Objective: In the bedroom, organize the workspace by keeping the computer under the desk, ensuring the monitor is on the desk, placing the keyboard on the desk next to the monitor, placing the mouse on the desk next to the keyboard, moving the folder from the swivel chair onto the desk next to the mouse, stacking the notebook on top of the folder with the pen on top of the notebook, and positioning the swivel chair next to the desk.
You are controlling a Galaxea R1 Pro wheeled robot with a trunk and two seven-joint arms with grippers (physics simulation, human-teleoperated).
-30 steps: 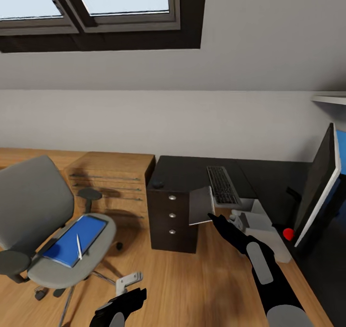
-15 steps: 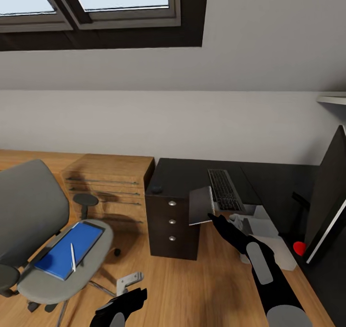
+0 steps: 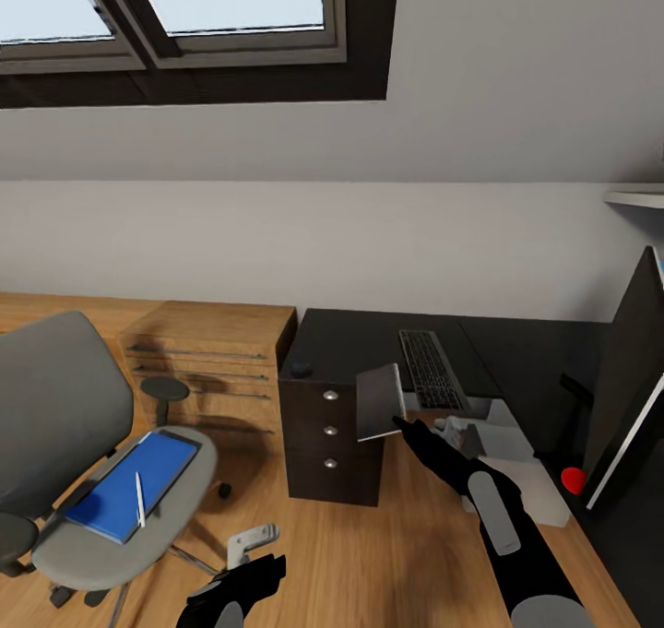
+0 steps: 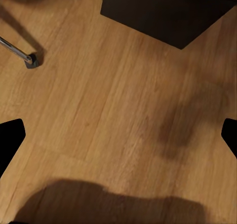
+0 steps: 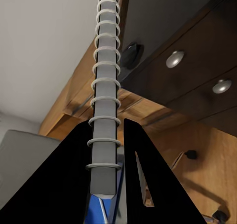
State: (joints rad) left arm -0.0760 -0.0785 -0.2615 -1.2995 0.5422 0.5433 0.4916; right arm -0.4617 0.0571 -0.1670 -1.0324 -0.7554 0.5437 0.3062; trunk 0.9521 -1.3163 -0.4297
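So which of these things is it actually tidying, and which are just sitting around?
Part of the job:
- notebook, held in the right hand
- blue folder with the pen on it, on the chair
- keyboard, mouse, desk

Just lying about:
- monitor
- wooden drawers
- red ball
- window

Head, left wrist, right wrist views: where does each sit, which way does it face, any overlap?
Head view: on the head, facing forward and down at the desk and swivel chair; shows the left gripper and the right gripper holding the notebook.
Left wrist view: on the left arm, facing down at the wood floor; its open fingertips frame the edges.
Right wrist view: on the right arm, looking along fingers clamped on the notebook's spiral edge.
Shared: the dark drawer unit appears in all three.
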